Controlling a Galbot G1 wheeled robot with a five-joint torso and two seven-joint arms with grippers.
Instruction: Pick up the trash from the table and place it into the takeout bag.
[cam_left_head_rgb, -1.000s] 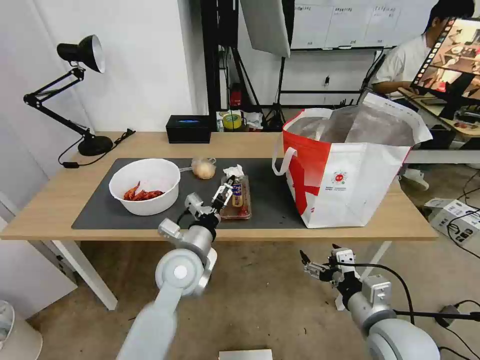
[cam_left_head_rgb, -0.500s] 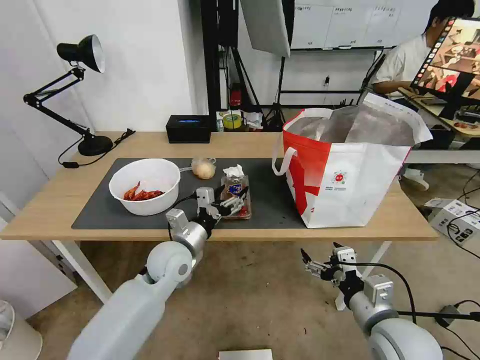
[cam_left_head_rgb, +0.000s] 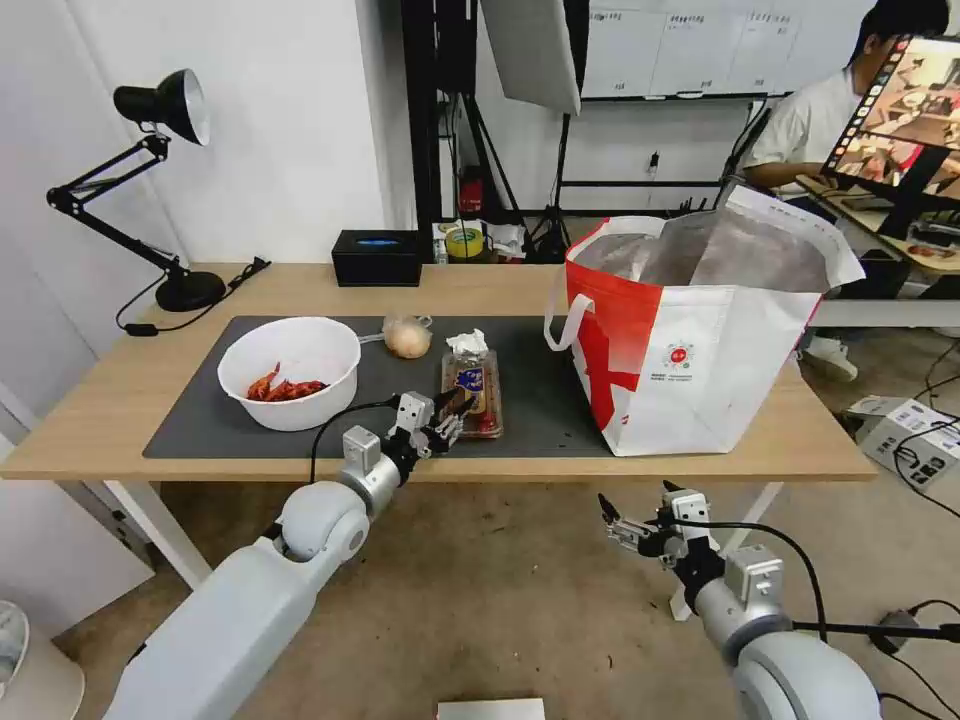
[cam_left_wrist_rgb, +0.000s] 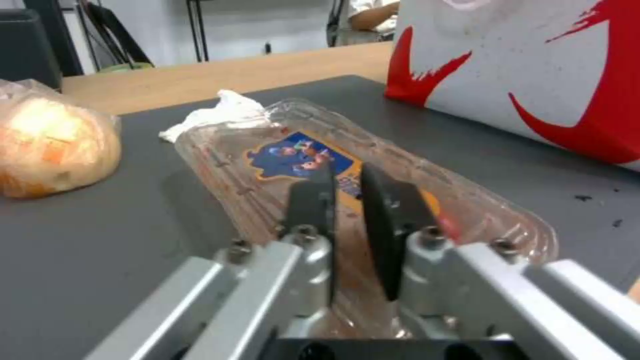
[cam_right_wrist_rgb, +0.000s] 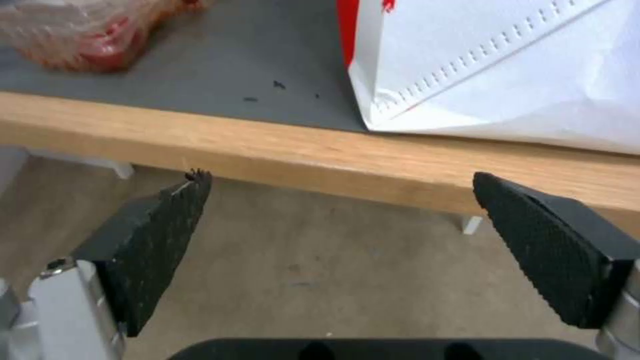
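On the dark mat of the table lies the trash: a white bowl with red shells, a small clear bag with a beige lump, a crumpled tissue and a clear food tray. My left gripper sits low at the tray's near end, shut on the tray; the left gripper shows only a thin slit between its pads. The takeout bag stands open at the right. My right gripper hangs open below the table's front edge.
A black box and a black desk lamp stand at the table's back left. The tall takeout bag rises just right of the tray. Cables and a white box lie on the floor at the right.
My left gripper has dropped from a raised, upward-pointing pose over the tray to the tray's near end, and its fingers have closed. The right arm has barely moved.
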